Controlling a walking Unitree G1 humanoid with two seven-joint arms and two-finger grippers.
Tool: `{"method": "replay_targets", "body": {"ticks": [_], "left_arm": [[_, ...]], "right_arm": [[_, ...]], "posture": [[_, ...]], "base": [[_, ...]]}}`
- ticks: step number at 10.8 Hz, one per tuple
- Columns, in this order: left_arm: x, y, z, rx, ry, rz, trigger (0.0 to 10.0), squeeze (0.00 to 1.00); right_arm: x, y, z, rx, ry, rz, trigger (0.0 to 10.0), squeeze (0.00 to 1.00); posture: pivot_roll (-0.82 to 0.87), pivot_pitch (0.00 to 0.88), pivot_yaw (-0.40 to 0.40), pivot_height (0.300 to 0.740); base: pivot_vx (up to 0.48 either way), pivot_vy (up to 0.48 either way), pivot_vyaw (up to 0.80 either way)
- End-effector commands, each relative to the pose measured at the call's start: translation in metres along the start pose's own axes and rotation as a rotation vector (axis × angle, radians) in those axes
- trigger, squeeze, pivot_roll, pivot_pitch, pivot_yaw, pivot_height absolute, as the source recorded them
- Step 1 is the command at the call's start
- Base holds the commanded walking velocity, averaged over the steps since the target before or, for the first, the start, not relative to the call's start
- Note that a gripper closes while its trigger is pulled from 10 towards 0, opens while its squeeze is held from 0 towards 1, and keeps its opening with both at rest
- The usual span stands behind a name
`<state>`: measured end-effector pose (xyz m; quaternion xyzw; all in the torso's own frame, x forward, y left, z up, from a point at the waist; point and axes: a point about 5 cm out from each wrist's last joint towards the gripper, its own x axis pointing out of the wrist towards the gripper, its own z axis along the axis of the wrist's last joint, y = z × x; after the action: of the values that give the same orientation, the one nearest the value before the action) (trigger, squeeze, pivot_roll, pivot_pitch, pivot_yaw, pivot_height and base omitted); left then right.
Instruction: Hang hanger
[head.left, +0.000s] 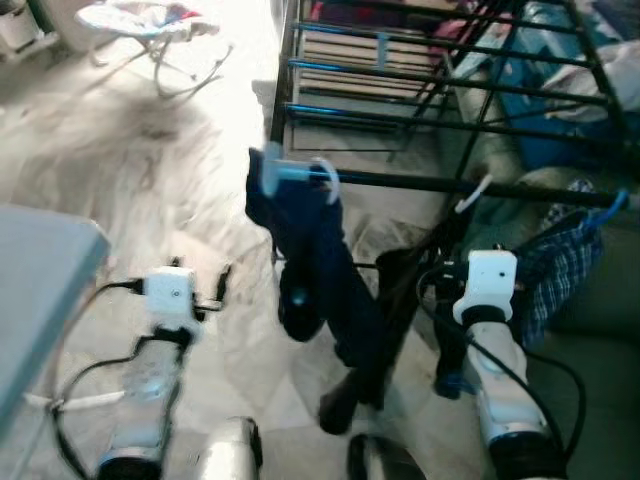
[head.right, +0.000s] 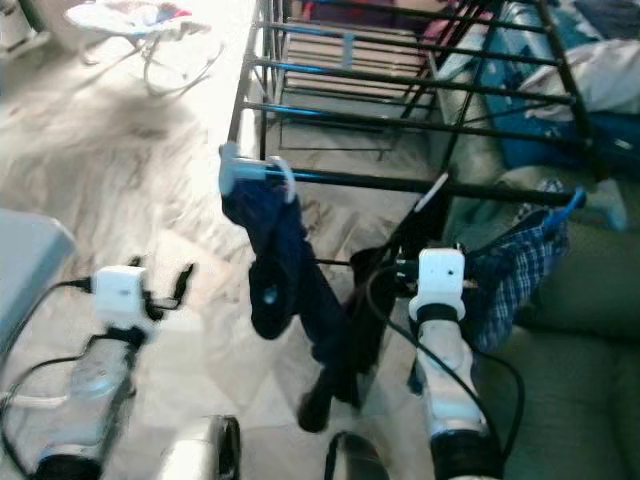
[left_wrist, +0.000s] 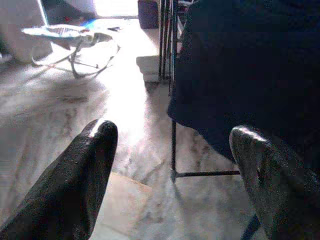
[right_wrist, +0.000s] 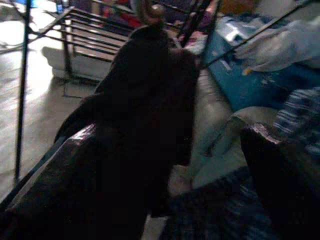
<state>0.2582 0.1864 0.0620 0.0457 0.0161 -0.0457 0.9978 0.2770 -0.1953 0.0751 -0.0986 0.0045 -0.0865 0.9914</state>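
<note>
Between both open grippers, hanger (head.left: 322, 178) with dark garment hangs on rack (head.left: 450, 100).

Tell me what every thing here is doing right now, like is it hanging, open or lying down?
Dark navy garment on a pale hanger: hanging from the rack's front bar.
Black metal drying rack: standing unfolded on the floor.
Blue checked cloth: draped at the rack's right end.
Baby bouncer: standing on the floor, far back.
Left gripper: open, holding nothing.
Right gripper: open, holding nothing.
</note>
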Motion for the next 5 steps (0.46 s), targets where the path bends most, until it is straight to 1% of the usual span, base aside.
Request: {"method": "replay_targets", "body": {"ticks": [1, 3, 5], "left_arm": [[-0.001, -0.009, -0.001, -0.002, 0.006, -0.027, 10.0, 0.00], [-0.002, -0.011, 0.001, 0.007, -0.012, -0.044, 10.0, 0.00], [-0.003, -0.012, 0.000, 0.016, -0.010, -0.055, 10.0, 0.00]], "right_arm": [[-0.005, -0.009, -0.006, -0.021, 0.034, -0.044, 10.0, 0.00], [-0.009, -0.020, -0.008, -0.054, 0.045, -0.094, 10.0, 0.00], [-0.015, -0.027, -0.010, -0.081, 0.052, -0.111, 10.0, 0.00]], "posture": [[0.04, 0.165, -0.074, 0.740], [0.04, 0.167, -0.075, 0.740], [0.04, 0.168, -0.076, 0.740]], "base": [[0.000, 0.000, 0.00], [0.000, 0.000, 0.00], [0.000, 0.000, 0.00]]}}
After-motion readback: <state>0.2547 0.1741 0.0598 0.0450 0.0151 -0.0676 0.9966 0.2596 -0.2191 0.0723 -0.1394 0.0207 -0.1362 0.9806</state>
